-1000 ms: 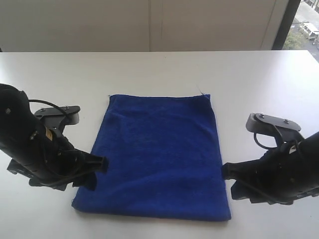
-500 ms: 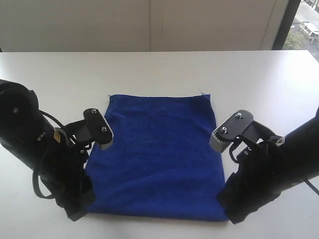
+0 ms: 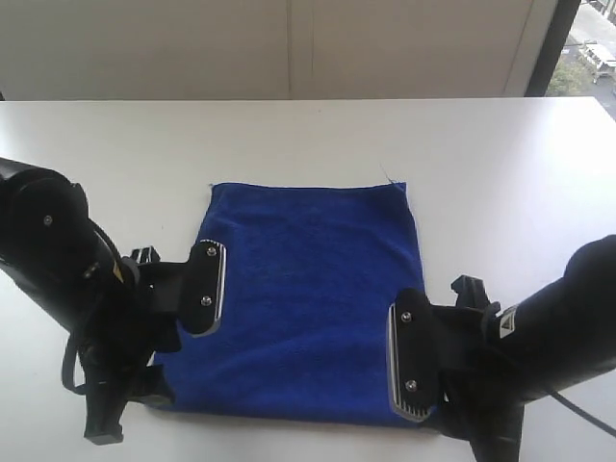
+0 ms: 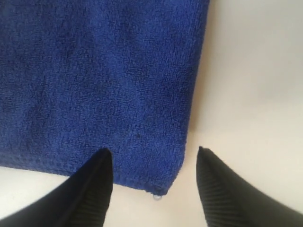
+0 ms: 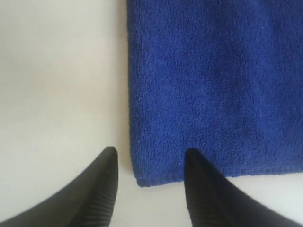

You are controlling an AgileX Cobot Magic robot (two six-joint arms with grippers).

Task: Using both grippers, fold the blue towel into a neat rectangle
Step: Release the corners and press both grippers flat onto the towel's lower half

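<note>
The blue towel (image 3: 308, 279) lies flat on the white table as a rectangle. My left gripper (image 4: 151, 152) is open and points down over the towel's (image 4: 94, 71) near left corner. One of its fingers is above the cloth and the other above bare table. A tiny pale tag (image 4: 156, 196) sticks out at that corner. My right gripper (image 5: 149, 151) is open the same way over the towel's (image 5: 213, 85) near right corner. The exterior view shows a silver finger plate of each, left (image 3: 205, 289) and right (image 3: 404, 361). Both near corners are hidden there by the arms.
The white table (image 3: 481, 164) reaches to a pale wall at the back. A window strip (image 3: 592, 48) shows at the far right. Both black arm bodies take up the near left and near right of the table.
Both grippers have swung in from beside the towel's long sides. They have turned at the wrist over its near corners. The towel has not moved.
</note>
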